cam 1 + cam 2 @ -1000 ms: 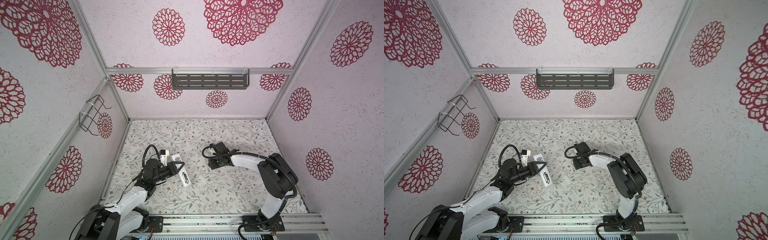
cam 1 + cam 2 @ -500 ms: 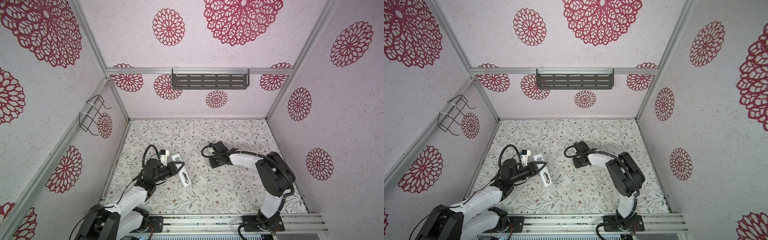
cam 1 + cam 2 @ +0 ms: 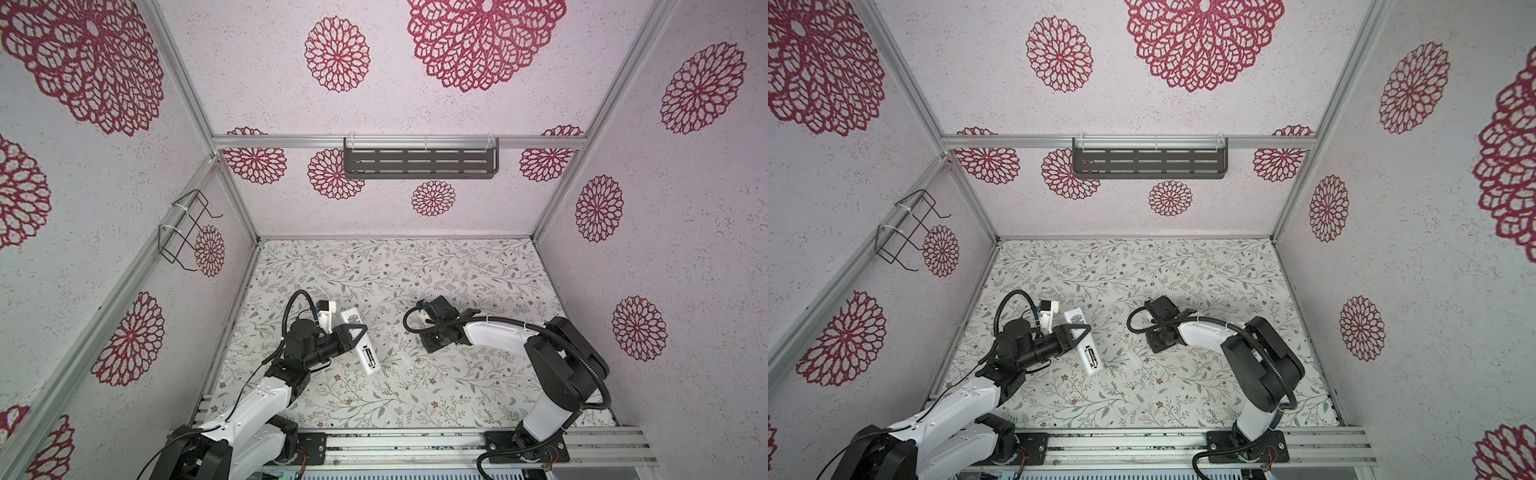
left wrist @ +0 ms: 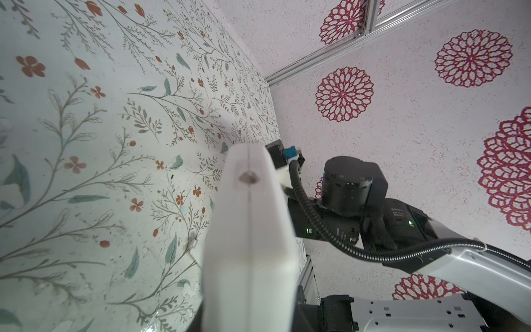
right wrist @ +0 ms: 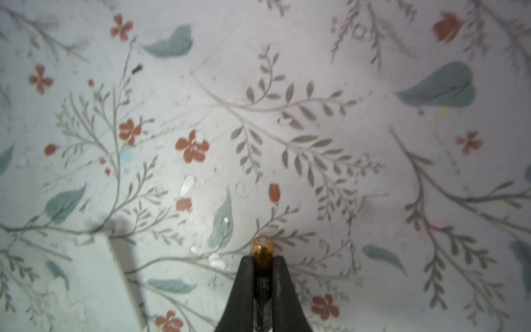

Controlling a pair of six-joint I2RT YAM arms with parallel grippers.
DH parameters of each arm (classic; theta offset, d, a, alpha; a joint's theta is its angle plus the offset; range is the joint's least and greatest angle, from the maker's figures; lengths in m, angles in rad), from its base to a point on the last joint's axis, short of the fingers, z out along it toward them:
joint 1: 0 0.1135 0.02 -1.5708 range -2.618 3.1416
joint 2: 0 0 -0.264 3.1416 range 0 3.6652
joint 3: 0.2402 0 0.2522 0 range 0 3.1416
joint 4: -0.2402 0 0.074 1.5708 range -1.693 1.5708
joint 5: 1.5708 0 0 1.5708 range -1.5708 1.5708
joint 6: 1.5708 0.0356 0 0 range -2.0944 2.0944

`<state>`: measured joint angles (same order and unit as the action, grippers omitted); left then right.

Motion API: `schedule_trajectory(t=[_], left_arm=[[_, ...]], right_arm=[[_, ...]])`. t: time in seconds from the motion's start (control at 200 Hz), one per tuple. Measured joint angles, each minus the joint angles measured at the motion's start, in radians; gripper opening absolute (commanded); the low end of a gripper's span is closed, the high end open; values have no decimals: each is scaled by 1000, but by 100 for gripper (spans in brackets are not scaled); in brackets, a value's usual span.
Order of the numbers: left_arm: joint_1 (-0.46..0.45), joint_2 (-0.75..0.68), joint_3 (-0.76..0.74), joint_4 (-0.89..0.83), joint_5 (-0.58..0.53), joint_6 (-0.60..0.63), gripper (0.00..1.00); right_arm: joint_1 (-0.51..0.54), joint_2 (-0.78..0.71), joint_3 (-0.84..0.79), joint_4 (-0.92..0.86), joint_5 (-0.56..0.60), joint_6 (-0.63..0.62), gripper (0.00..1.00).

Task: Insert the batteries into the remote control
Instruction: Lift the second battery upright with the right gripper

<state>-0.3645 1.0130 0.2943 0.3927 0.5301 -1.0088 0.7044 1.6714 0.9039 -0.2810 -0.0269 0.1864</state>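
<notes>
The remote control (image 3: 360,338) is a slim white bar, tilted above the floral table, with its open battery bay (image 3: 368,357) facing up in both top views. My left gripper (image 3: 352,332) is shut on its middle. In the left wrist view the remote (image 4: 250,230) fills the centre and hides the jaws. My right gripper (image 5: 263,260) is shut on a dark battery (image 5: 262,247), whose gold end sticks out past the fingertips, close above the table. In both top views the right wrist (image 3: 439,330) covers those fingers and the battery.
A small whitish cover piece (image 3: 405,356) lies on the table between the two arms and shows blurred in the right wrist view (image 5: 106,284). A grey shelf (image 3: 419,164) hangs on the back wall and a wire rack (image 3: 187,232) on the left wall.
My right gripper has closed from half open to shut on the battery, and its wrist has shifted slightly back toward its base. The left gripper and the remote have not moved.
</notes>
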Motion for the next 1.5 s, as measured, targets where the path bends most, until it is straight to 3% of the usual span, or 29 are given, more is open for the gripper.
schedule_trajectory(t=[0.4, 0.725, 0.841, 1.501], left_arm=[[-103, 3, 0, -47, -92, 11, 2], [-111, -47, 0, -95, -138, 22, 2], [-112, -57, 0, -107, -149, 31, 2], [-113, -92, -11, -161, -171, 74, 3]], right_arm=[[50, -85, -97, 12, -3, 10, 0], [65, -84, -87, -19, 35, 8, 28], [67, -69, -59, -64, 55, 6, 32], [67, 45, 98, -190, 79, -33, 31]])
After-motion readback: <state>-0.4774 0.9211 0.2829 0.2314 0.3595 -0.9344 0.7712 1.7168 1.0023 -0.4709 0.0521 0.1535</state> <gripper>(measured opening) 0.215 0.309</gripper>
